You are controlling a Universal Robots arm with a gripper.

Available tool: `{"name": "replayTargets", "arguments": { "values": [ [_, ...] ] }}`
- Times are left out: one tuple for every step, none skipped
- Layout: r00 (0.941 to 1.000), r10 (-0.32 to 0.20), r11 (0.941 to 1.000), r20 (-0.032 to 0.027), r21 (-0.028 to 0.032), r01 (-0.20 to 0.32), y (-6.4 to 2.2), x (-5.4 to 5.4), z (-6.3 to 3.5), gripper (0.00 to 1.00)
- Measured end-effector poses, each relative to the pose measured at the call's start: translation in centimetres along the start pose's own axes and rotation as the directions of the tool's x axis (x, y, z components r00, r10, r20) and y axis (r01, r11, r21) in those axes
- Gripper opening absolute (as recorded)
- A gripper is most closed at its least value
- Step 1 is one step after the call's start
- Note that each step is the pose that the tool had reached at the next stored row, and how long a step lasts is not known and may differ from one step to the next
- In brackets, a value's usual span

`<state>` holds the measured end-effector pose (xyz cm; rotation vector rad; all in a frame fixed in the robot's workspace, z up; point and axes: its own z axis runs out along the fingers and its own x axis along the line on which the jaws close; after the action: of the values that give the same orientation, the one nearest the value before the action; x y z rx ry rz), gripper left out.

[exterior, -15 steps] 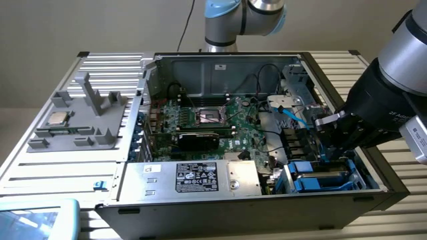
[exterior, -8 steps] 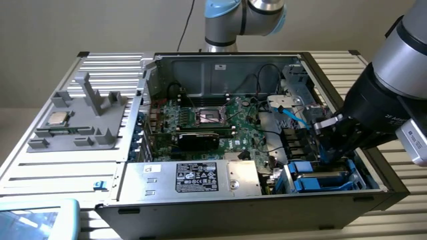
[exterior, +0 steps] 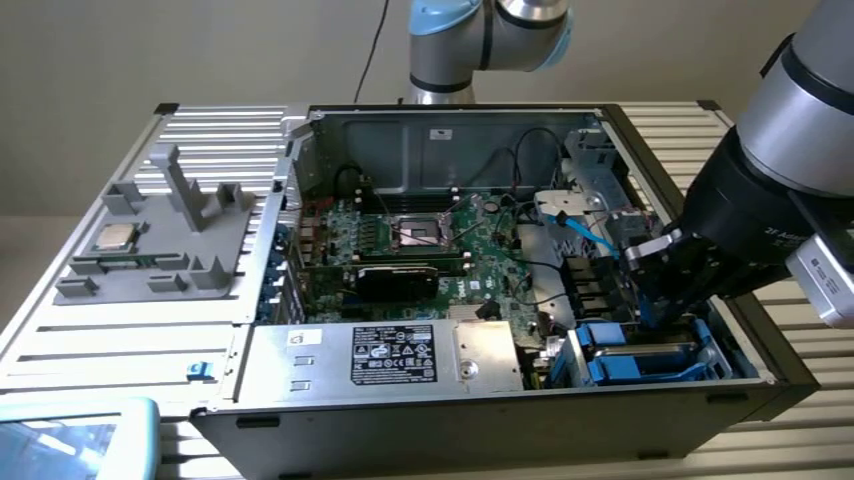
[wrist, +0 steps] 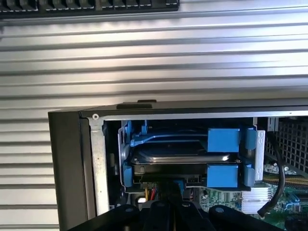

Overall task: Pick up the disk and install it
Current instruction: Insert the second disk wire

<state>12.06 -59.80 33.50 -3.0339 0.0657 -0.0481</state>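
The disk (wrist: 183, 156), a silver-grey drive in a bright blue carrier, lies edge-on inside the drive bay at a corner of the open computer case (wrist: 72, 163). In the exterior view the blue carrier of the disk (exterior: 643, 358) sits in the case's near corner on the exterior view's right. My gripper (exterior: 654, 318) reaches down into that corner from the right. In the wrist view my gripper (wrist: 169, 199) is shut, its dark fingers (wrist: 159, 211) meeting the disk's near edge.
The motherboard (exterior: 427, 250) fills the case's middle, with a silver labelled box (exterior: 394, 355) along its near wall. Cables (exterior: 581, 230) run beside the bay. A grey fixture (exterior: 160, 240) holding a small chip (exterior: 114, 237) stands on the slatted table (exterior: 120, 340).
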Motion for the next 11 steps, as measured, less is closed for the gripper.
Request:
{"name": "replayTargets", "arguments": {
  "values": [
    [1.0,0.0,1.0,0.0,0.0022,0.0,-0.05,0.0,-0.32,0.11],
    [1.0,0.0,1.0,0.0,0.0033,0.0,-0.08,0.0,-0.69,0.11],
    [1.0,0.0,1.0,0.0,0.0013,0.0,-0.14,0.0,-1.24,0.11],
    [1.0,0.0,1.0,0.0,0.0009,0.0,-0.21,0.0,-1.72,0.11],
    [1.0,0.0,1.0,0.0,0.0012,0.0,-0.32,0.1,-2.13,0.11],
    [1.0,0.0,1.0,0.0,0.0003,0.0,-0.54,0.1,-2.57,0.11],
    [1.0,0.0,1.0,0.0,-0.002,0.0,-0.89,0.1,-2.99,0.11],
    [1.0,-0.001,1.0,-0.0001,-0.0051,0.001,-1.25,0.1,-3.34,0.11],
    [1.0,-0.001,1.0,-0.0003,-0.0082,0.001,-1.59,0.1,-3.53,0.11],
    [1.0,-0.001,0.9999,-0.0004,-0.0113,0.001,-1.93,0.0,-3.68,0.11],
    [1.0,-0.001,0.9999,-0.0006,-0.0142,0.001,-2.26,0.0,-3.82,0.11]
  ]
}}
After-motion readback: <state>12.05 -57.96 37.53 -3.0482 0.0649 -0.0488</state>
